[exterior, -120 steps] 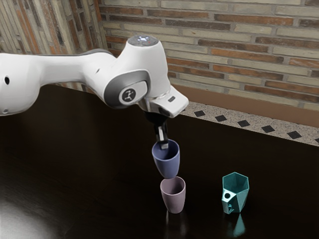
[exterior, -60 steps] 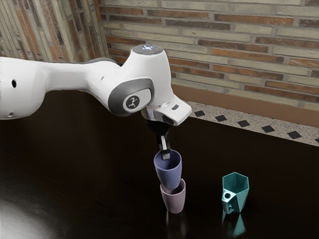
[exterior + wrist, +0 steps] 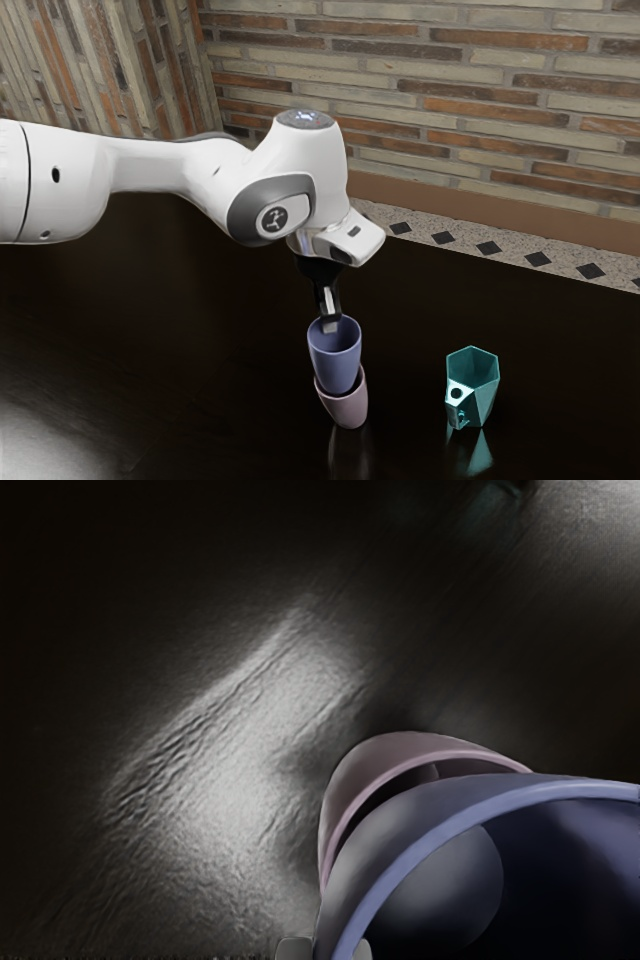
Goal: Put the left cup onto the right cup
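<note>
Exterior view: dark table (image 3: 150, 400), white arm (image 3: 150, 180) reaching over it. The blue cup (image 3: 335, 355) sits nested in the pink cup (image 3: 345, 405), which leans a bit. A teal cup (image 3: 472, 385) stands apart toward the exterior view's right. The tool (image 3: 328, 315) is pinched narrow on the blue cup's rim. Wrist view shows the blue cup (image 3: 480, 820) tucked inside the pink cup (image 3: 400, 755).

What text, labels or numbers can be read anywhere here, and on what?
No readable words or numbers anywhere.
On the arm: a small white emblem on the grey joint cap, a symbol, not letters.
Nothing on the blue cup, pink cup or teal cup.
</note>
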You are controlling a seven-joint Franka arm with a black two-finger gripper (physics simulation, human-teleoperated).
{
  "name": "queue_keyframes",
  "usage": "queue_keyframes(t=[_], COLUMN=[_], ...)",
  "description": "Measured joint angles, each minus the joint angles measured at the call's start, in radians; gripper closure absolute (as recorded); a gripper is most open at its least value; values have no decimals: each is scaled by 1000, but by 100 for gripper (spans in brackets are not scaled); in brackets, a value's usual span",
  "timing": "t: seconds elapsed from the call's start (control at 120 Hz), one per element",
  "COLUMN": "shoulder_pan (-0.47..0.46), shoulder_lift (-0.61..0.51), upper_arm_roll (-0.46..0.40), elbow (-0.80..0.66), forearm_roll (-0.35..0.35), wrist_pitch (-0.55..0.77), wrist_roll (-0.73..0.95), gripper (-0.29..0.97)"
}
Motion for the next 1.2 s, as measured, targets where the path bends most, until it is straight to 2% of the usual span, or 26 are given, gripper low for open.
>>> queue_keyframes(t=[0.333,0.517,0.667,0.758,0.975,1.2], shoulder_pan=[-1,-6,-1,17,142,229], shoulder_lift=[37,38,7,-10,-45,-124], upper_arm_roll=[0,1,2,4,10,90], elbow=[12,33,62,96,175,210], forearm_roll=[12,13,30,63,124,143], wrist_pitch=[8,-2,-38,-82,-207,-306], wrist_roll=[5,21,33,46,100,170], gripper=[78,38,19,12,4,2])
